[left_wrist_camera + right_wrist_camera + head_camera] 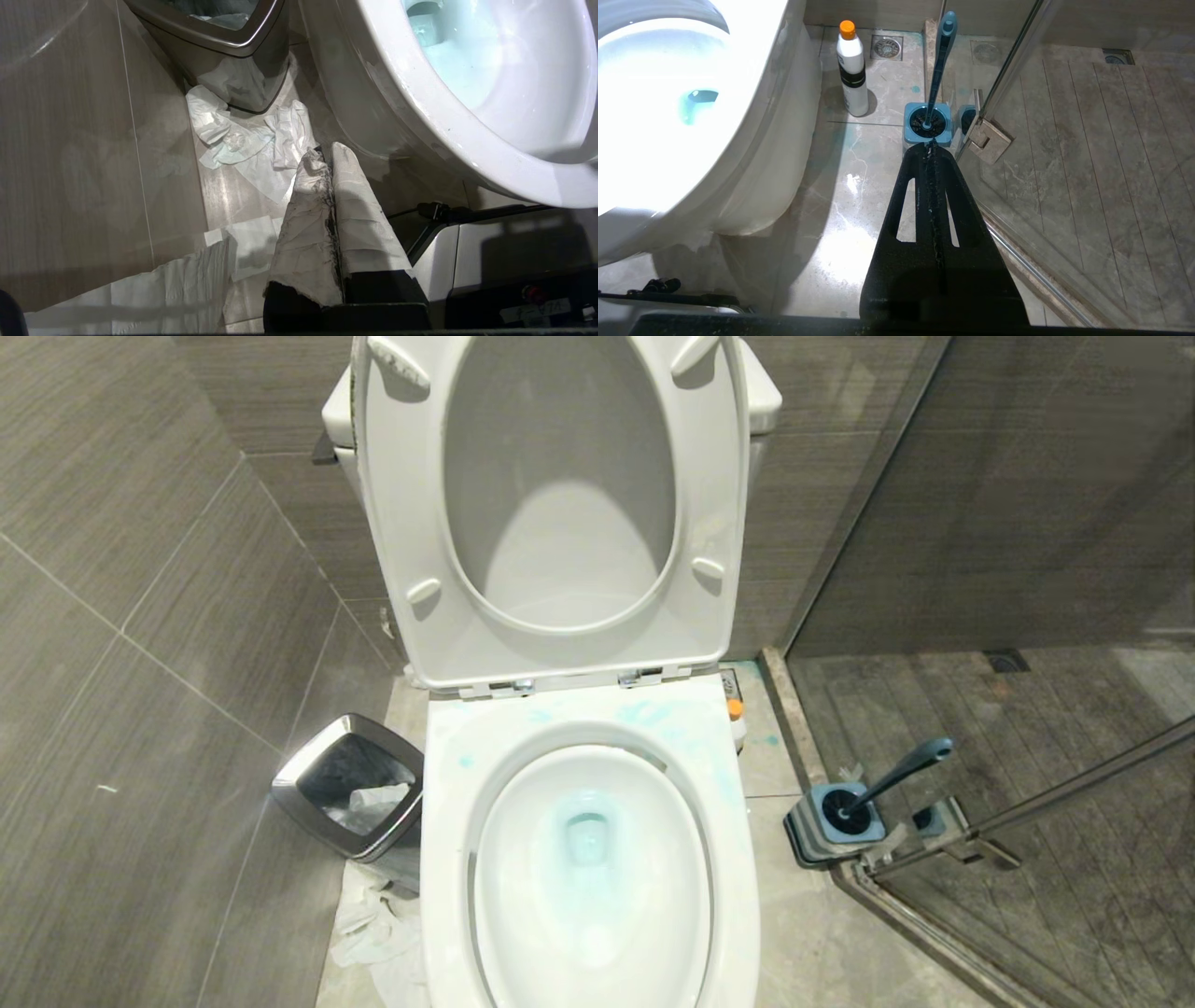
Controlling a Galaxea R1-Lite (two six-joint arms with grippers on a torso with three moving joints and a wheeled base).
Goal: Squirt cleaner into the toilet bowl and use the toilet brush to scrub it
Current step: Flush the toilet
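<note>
The white toilet bowl (448, 859) stands open, seat and lid raised against the tank. Pale turquoise cleaner tints the water (588, 831) and smears the back rim (653, 714). The dark teal toilet brush (901, 770) leans in its square blue holder (836, 821) on the floor to the right of the bowl. Neither arm shows in the head view. My left gripper (327, 151), its fingers wrapped in white paper, hangs shut and empty low beside the bowl's rim (420, 107). My right gripper (930, 145) is shut and empty, just short of the holder (927, 123), where the brush (941, 60) stands.
A square steel bin (347, 784) sits left of the toilet, with crumpled tissue (373, 924) on the floor around it. A white bottle with an orange cap (852, 70) stands between toilet and brush holder. A glass shower door (1027, 709) and its hinge (989, 140) close off the right.
</note>
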